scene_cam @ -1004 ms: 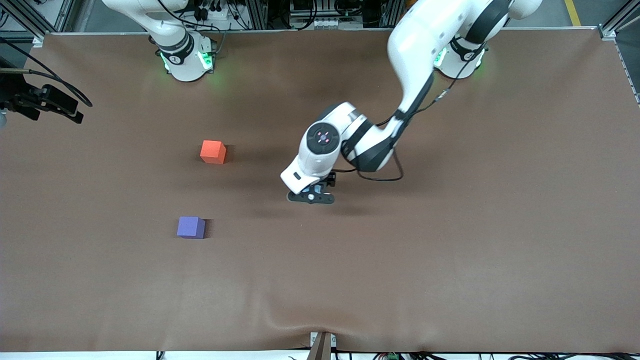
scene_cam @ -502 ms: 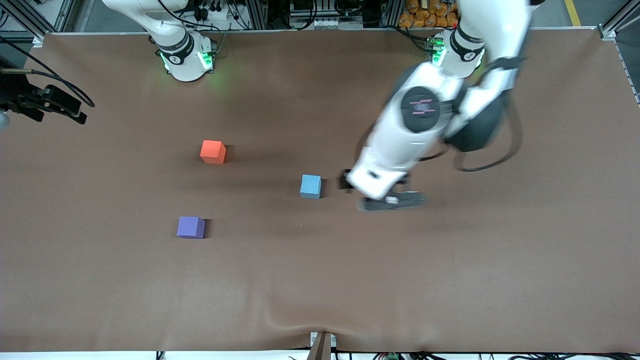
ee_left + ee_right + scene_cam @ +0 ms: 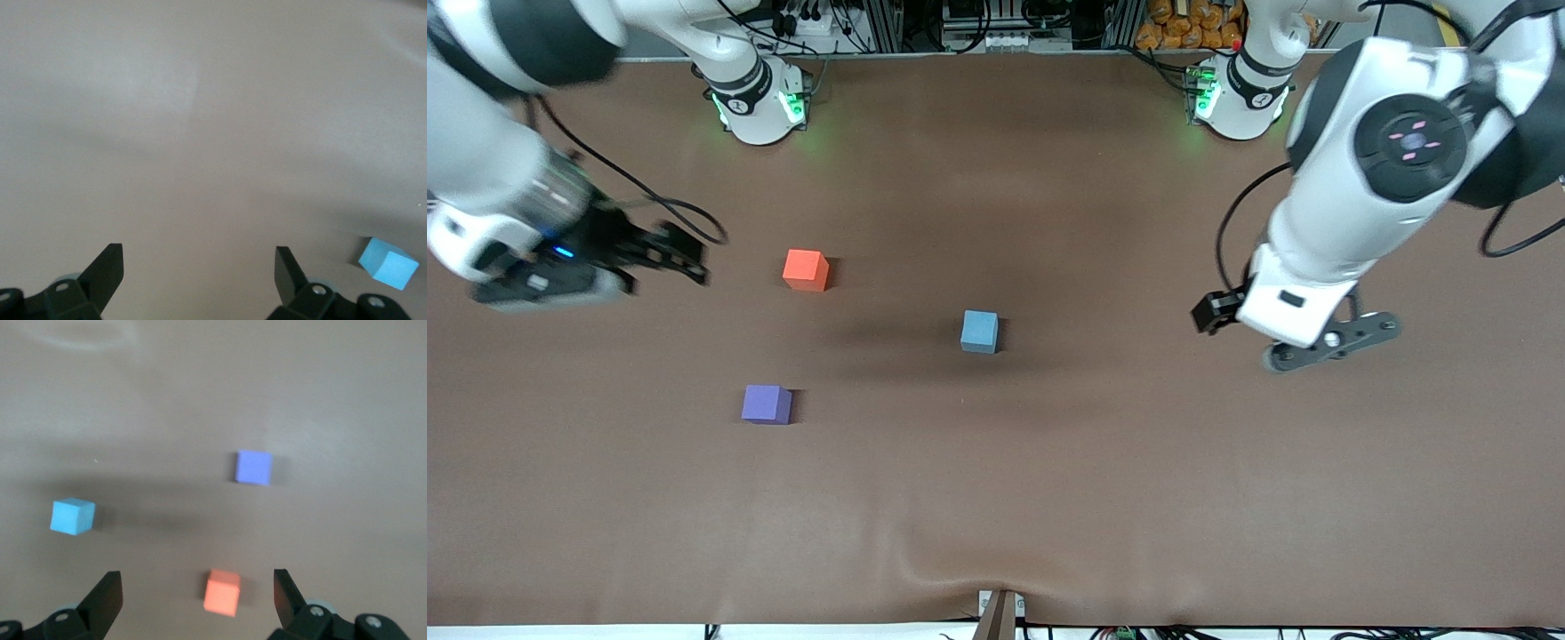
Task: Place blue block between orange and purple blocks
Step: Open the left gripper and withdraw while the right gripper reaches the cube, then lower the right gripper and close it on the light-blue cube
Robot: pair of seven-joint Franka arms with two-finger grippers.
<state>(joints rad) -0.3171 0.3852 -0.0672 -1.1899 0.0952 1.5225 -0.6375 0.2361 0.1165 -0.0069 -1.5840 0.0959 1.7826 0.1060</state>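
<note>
The blue block (image 3: 979, 332) sits on the brown table, toward the left arm's end from the other two cubes. It also shows in the left wrist view (image 3: 389, 263) and the right wrist view (image 3: 72, 516). The orange block (image 3: 806, 269) (image 3: 222, 592) lies farther from the front camera than the purple block (image 3: 766, 404) (image 3: 253, 467), with bare table between them. My left gripper (image 3: 1303, 342) (image 3: 199, 257) is open and empty, over bare table well away from the blue block. My right gripper (image 3: 680, 258) (image 3: 198, 583) is open and empty, high above the table at the right arm's end.
The brown cover (image 3: 1049, 498) spans the whole table and has a small ridge at the front edge (image 3: 960, 569). The two arm bases (image 3: 760, 102) (image 3: 1240, 98) stand along the back edge. Cables hang from both wrists.
The left gripper, which was over the blue block, has let it go and swung away toward its own end. The right arm has swung in toward the orange block.
</note>
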